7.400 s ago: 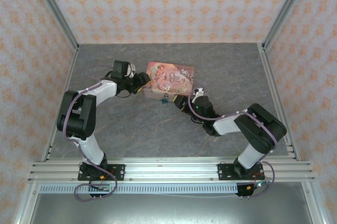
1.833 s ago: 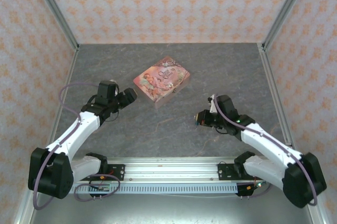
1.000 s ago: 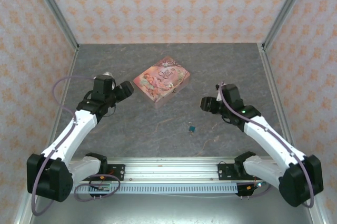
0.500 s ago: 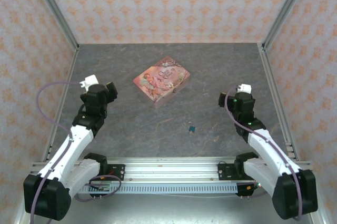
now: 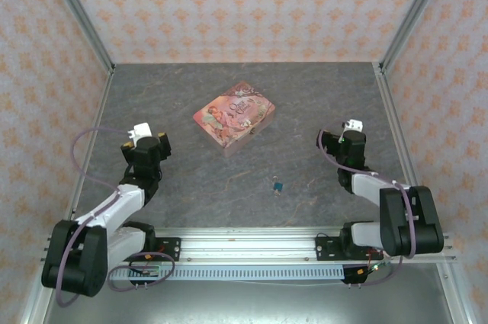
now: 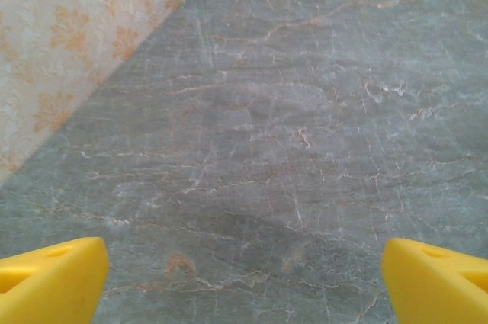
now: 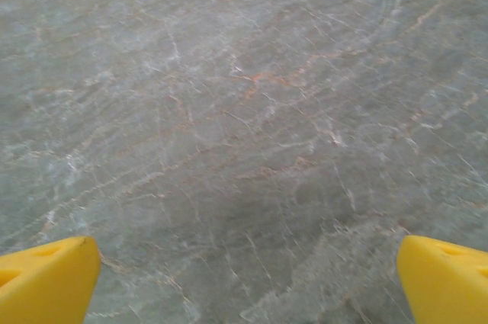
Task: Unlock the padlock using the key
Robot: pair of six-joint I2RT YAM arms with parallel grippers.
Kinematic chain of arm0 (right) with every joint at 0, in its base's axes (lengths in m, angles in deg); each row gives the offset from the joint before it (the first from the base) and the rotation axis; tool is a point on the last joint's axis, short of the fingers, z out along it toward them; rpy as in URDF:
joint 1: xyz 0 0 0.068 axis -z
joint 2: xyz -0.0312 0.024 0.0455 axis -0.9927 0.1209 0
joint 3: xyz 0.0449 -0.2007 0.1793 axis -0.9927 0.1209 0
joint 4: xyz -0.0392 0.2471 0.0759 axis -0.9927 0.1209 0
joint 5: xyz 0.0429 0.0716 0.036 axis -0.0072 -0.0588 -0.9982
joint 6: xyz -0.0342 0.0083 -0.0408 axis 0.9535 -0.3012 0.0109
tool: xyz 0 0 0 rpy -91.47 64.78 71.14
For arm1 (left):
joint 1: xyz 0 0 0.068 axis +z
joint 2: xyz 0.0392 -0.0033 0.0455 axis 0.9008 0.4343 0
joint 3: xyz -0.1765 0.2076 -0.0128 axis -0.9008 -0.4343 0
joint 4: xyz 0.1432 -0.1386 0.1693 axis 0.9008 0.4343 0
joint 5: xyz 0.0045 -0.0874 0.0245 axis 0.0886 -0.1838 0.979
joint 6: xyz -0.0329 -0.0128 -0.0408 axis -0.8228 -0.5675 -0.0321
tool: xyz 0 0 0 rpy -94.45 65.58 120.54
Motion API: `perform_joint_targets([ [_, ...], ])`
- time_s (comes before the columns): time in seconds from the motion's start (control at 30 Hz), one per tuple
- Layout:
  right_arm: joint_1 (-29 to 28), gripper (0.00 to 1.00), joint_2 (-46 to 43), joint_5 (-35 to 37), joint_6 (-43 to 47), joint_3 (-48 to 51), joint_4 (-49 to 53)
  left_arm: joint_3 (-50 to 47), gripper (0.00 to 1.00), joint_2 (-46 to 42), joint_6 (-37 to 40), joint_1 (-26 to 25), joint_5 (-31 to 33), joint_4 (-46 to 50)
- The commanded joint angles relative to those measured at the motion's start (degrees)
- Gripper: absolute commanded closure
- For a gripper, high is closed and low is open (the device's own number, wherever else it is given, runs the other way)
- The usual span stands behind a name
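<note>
Grey-veined bench [image 5: 320,95]. Left pincer [image 5: 145,145]: jaws wide, empty. Pink box [image 5: 234,118] at centre. Teal padlock [image 5: 279,185] lies apart from it, nearer the right pincer [image 5: 341,142], likewise wide and empty, to that pincer's left and toward the bases; long axis indiscernible.

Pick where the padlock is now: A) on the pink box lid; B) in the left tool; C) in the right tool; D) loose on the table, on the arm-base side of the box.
D: the padlock lies on the bare table apart from the pink box; the left tool and right tool are open and empty.
</note>
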Motion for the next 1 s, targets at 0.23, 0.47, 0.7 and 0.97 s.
perform_joint_targets([
  [0.23,0.7,0.01,-0.7,-4.4,0.6,-0.5,-4.4,-0.3,0.07,9.7,6.2,2.8,-10.1,-20.3],
  [0.47,0.8,0.01,-1.3,-1.4,1.1,-0.3,-4.1,2.9,0.08,21.8,6.2,4.3,-14.2,-26.0],
  [0.7,0.9,0.01,-0.6,-1.7,2.1,-0.6,-4.6,6.0,0.0,23.0,6.7,4.3,-15.0,-21.8],
  [0.97,1.0,0.01,7.5,-2.6,6.6,0.8,-16.3,6.0,0.0,23.1,6.7,4.3,-15.0,-21.9],
])
